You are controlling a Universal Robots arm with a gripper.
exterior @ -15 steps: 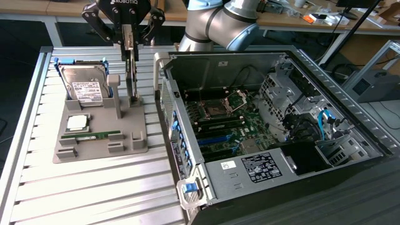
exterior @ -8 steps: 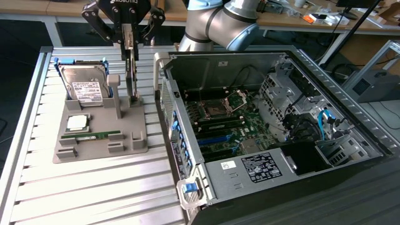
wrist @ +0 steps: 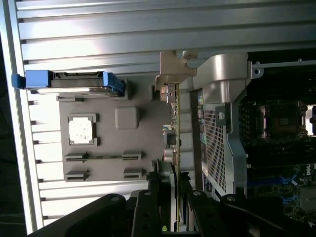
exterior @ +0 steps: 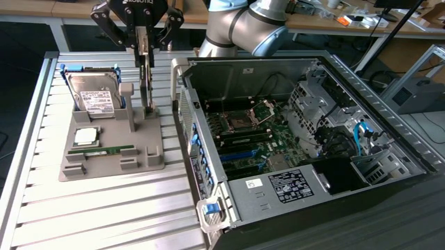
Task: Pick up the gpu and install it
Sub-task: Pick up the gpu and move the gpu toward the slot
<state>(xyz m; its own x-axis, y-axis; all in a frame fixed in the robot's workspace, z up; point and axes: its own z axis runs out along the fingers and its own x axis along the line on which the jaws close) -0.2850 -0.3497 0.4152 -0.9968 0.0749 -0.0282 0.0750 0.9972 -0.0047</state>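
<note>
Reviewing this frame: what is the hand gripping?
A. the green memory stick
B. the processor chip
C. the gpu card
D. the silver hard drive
C: the hand is closed on the upper end of the gpu, which stands upright at the grey tray, while the hard drive and memory stick lie in the tray.

A ribbed aluminium table (exterior: 104, 219) carries two things directly on its slats: a grey moulded parts holder (exterior: 104, 169) toward the exterior view's left, and an open computer case (exterior: 240, 200) lying on its side just beside it, toward the right
</note>
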